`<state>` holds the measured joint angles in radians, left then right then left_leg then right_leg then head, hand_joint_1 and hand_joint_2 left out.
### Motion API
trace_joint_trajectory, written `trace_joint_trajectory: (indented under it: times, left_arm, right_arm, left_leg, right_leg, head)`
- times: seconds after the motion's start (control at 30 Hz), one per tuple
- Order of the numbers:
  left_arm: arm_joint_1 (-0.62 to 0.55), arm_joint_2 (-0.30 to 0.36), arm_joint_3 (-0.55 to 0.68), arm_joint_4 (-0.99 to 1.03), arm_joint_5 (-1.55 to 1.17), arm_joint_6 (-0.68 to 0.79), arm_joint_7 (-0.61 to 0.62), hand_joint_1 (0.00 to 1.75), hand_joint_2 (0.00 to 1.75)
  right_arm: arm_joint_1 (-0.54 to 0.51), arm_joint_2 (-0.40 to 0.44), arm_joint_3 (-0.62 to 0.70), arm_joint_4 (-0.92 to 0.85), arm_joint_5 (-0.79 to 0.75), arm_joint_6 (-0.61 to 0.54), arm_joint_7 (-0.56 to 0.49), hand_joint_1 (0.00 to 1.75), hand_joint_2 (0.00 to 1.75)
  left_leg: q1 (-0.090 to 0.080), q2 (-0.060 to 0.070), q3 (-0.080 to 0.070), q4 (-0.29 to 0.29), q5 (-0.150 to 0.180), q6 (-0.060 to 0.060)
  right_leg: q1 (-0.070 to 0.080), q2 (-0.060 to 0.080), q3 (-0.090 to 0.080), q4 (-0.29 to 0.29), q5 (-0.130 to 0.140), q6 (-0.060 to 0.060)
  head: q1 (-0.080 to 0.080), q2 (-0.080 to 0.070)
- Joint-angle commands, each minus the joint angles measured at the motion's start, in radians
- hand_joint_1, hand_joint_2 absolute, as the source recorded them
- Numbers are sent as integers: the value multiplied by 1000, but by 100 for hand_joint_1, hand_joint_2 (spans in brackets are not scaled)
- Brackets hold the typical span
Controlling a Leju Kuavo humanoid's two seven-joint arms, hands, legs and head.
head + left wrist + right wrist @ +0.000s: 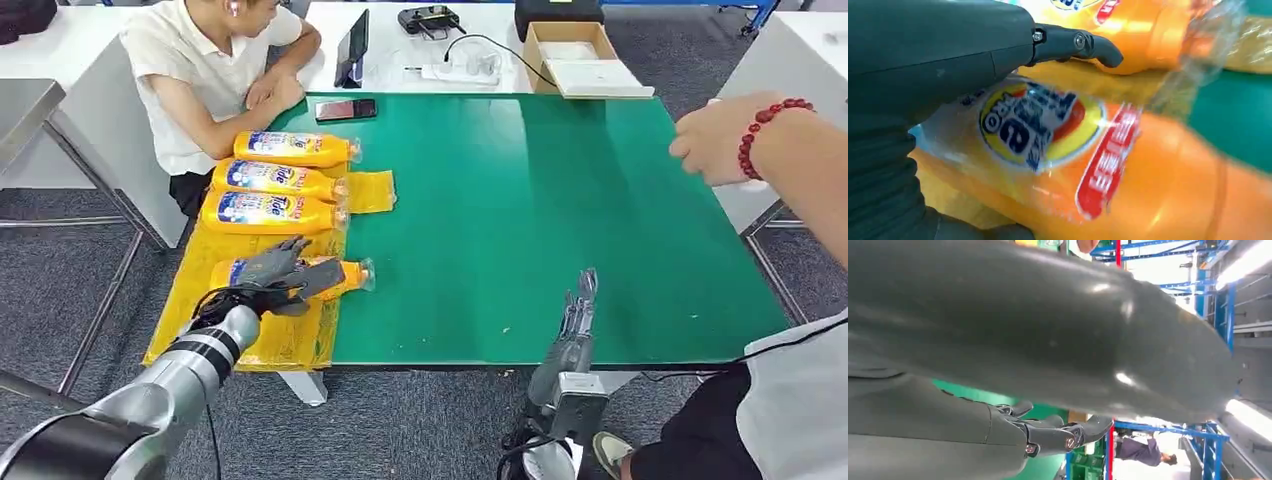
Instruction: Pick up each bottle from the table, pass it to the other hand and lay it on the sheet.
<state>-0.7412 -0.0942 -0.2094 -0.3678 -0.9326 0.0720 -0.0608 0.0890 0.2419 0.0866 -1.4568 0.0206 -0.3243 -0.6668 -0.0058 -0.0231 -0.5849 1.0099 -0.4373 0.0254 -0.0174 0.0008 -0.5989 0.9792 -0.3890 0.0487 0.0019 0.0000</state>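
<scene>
The left robot hand [283, 270] lies over the nearest bottle [345, 274], fingers open over it, on the yellow sheet [290, 335] at the left of the green bench [560, 220]. Three more bottles [270, 180] lie further back on the sheet. The right robot hand [580, 305] hovers at the near edge, fingers straight, holding nothing.

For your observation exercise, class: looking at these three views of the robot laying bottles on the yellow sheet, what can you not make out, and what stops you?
- Fourth bottle: head view, its label end is hidden by the left hand; whether the fingers grip it or just rest on it is unclear.
- Bottle label text: left wrist view, blurred.
- Right hand: head view, seen edge-on; right wrist view, thumb blocks most.
- Phone: too small.
</scene>
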Motion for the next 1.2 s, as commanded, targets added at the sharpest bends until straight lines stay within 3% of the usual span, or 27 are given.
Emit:
trace_joint_trajectory:
  times: [0.03,0.17,0.33,0.37,0.5,0.63,0.7,0.73,0.83,0.87,0.97,1.0,1.03,1.07,1.1,1.2]
  left_arm:
    - [38,-16,121,5,123,-118,-98,0,175]
    - [57,-12,120,-44,160,-67,-149,0,175]
    - [133,-42,86,-235,225,156,-293,0,175]
    - [153,-49,73,-289,241,196,-318,0,175]
    - [270,-96,35,-565,440,335,-482,0,175]
    - [270,-96,35,-565,440,335,-482,0,175]
    - [334,-126,10,-690,588,293,-541,0,175]
    - [355,-132,-7,-731,680,240,-514,0,175]
    - [417,-131,-138,-863,803,235,-472,0,175]
    - [434,-121,-182,-892,844,247,-460,0,175]
    - [490,-103,-231,-939,901,280,-454,0,175]
    - [524,-96,-241,-949,934,296,-433,0,175]
    - [569,-115,-212,-935,990,349,-324,0,175]
    - [590,-106,-225,-931,998,356,-339,0,175]
    - [625,-114,-209,-907,1172,326,-247,0,175]
    - [651,-98,-256,-907,1235,319,-329,0,175]
  right_arm:
    - [-30,-20,32,74,7,-23,-31,0,0]
    - [-20,-22,25,65,2,-30,-31,0,0]
    - [6,-43,56,-23,43,-105,-31,0,0]
    - [7,-47,66,-39,45,-138,-31,0,175]
    - [0,-82,131,-77,55,-241,-31,0,175]
    - [0,-82,131,-77,55,-241,-31,0,175]
    - [9,-81,147,-143,38,-257,-31,0,175]
    - [11,-89,165,-162,50,-279,-31,0,175]
    - [13,-107,215,-194,42,-328,-31,0,175]
    - [10,-114,223,-156,34,-311,-31,0,0]
    - [22,-47,144,-101,-38,-230,-31,0,0]
    - [25,-15,111,-37,-19,-257,-31,0,0]
    - [28,20,74,32,-39,-330,-18,0,0]
    - [41,18,86,30,-40,-342,-22,0,0]
    - [72,3,121,-6,-22,-373,-31,0,0]
    - [112,34,90,-146,109,-374,-31,0,0]
  left_leg:
    - [1,2,2,-1,0,-2]
    - [1,3,2,-2,0,-1]
    - [1,3,1,-1,0,-1]
    - [1,3,0,0,0,-1]
    - [1,3,-5,1,-1,-1]
    - [1,3,-8,1,-1,-1]
    - [1,4,-8,1,-1,-1]
    - [0,3,-10,1,-1,0]
    - [0,3,-12,1,-1,0]
    - [1,3,-11,2,-3,-1]
    - [1,4,-11,0,-2,-1]
    - [1,5,-8,0,-3,-1]
    - [1,5,-9,-1,-2,-1]
    - [1,5,-8,-2,-2,-1]
    - [1,7,-5,-4,-3,-1]
    - [1,6,-6,-2,-4,-2]
  right_leg:
    - [1,1,2,-2,0,-2]
    - [1,2,2,-2,1,-2]
    - [1,0,1,-1,0,-1]
    - [1,0,-1,0,0,-1]
    - [2,0,-6,0,-1,-1]
    - [1,0,-9,0,0,0]
    - [2,1,-8,-1,0,-1]
    - [0,0,-11,0,0,0]
    - [0,-1,-13,1,0,0]
    - [2,-1,-11,1,-2,-1]
    - [1,0,-12,-1,0,-1]
    - [2,1,-9,-1,-2,-2]
    - [1,1,-10,-1,-1,-1]
    - [1,2,-9,-3,0,-1]
    - [2,3,-6,-4,-1,-2]
    - [1,2,-8,-2,-2,-2]
  head:
    - [0,0]
    - [0,0]
    - [0,0]
    - [0,0]
    - [0,0]
    - [0,0]
    - [0,0]
    - [0,0]
    - [0,0]
    - [0,0]
    - [0,0]
    - [0,0]
    - [0,0]
    - [0,0]
    - [0,0]
    - [0,0]
